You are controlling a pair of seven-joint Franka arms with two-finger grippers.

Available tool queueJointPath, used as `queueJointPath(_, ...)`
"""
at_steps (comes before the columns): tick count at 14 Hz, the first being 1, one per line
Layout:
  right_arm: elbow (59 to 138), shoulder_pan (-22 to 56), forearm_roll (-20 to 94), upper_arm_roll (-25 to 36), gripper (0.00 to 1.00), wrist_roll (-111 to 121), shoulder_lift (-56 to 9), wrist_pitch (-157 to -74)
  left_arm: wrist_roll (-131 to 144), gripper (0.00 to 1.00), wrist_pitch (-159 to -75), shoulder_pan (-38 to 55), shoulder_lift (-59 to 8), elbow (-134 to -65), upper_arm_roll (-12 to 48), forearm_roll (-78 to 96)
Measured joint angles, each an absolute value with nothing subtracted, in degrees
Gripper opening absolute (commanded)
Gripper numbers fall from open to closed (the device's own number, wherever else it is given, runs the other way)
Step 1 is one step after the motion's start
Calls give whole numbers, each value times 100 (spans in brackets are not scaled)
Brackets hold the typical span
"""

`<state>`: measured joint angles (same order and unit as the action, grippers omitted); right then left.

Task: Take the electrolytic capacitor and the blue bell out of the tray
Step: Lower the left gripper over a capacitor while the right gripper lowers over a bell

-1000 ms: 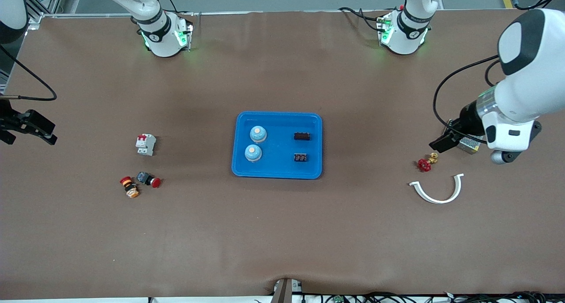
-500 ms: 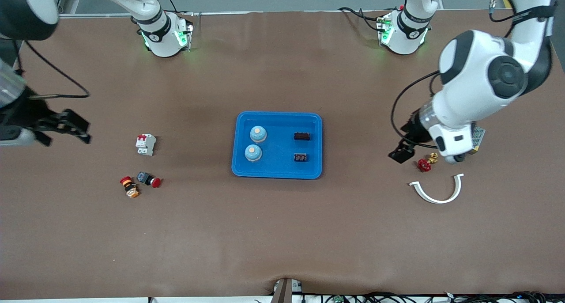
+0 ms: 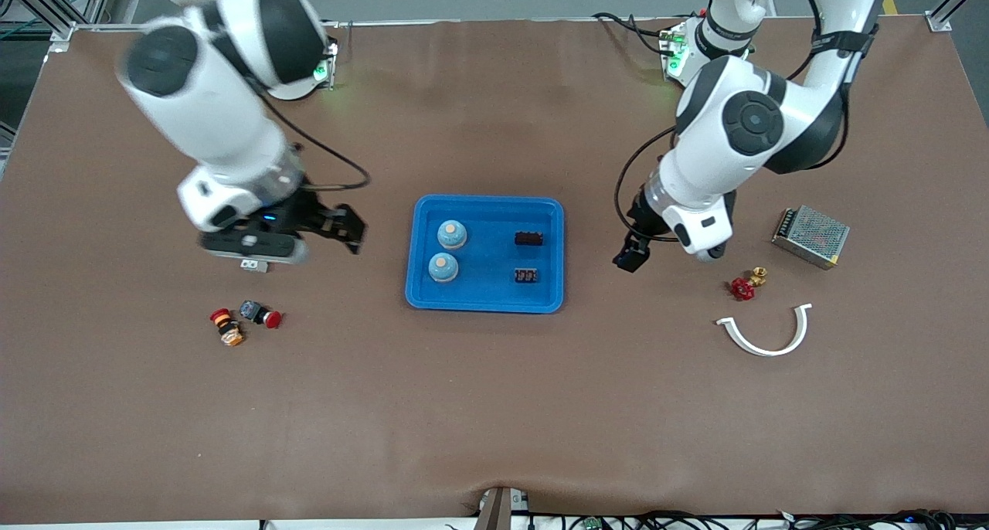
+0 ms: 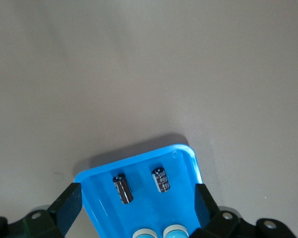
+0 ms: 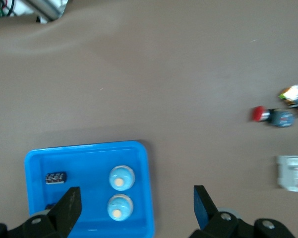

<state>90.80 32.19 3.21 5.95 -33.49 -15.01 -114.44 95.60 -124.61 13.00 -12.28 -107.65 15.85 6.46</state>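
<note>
Nearest the front camera, toward the left arm's end of the counter [image 3: 494,406], lies a white curved bracket [image 3: 765,333], with a small red-handled valve [image 3: 745,286] just farther back. Toward the right arm's end, at about the same depth, two emergency-stop push buttons [image 3: 246,319] lie side by side.

In the middle of the counter sits a blue tray [image 3: 484,302]. In it, two capacitors occupy the half toward the left arm's end: one capacitor [image 3: 526,275] nearer the front camera and the other capacitor [image 3: 528,239] farther, both lying flat with their long axes running along the counter's length, parallel and apart. Two blue bells [image 3: 446,251] stand upright in the tray's other half, domes up, close together.

The left gripper [image 3: 632,253] hangs over bare counter between the tray and the valve, released and holding nothing, its fingers [image 4: 68,204] spread in the left wrist view. The right gripper [image 3: 340,229] hovers over bare counter just beside the tray, likewise released and empty. A white circuit breaker [image 5: 292,173] lies under the right arm's hand. A metal power supply [image 3: 810,236] rests toward the left arm's end.
</note>
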Motion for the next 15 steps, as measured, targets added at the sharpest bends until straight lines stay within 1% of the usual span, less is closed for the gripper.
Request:
queueJointPath(3, 9085, 3530, 427, 602, 100, -3439, -2213, -12048, 10097, 100, -12804, 1514, -1235, -11064, 1586, 511)
queueJointPath(6, 9073, 3739, 435, 607, 100, -3438, -2741, -12129, 10643, 100, -13065, 1701, -1248, -11266, 1587, 429)
queueJointPath(9, 9062, 3866, 435, 607, 100, -3433, -3027, -12172, 11353, 100, -13084, 1929, -1428, -11331, 1588, 47)
queueJointPath(15, 9058, 3941, 437, 606, 100, -3272, -3323, -12219, 12222, 100, -13385, 2328, -2080, -11345, 1590, -161)
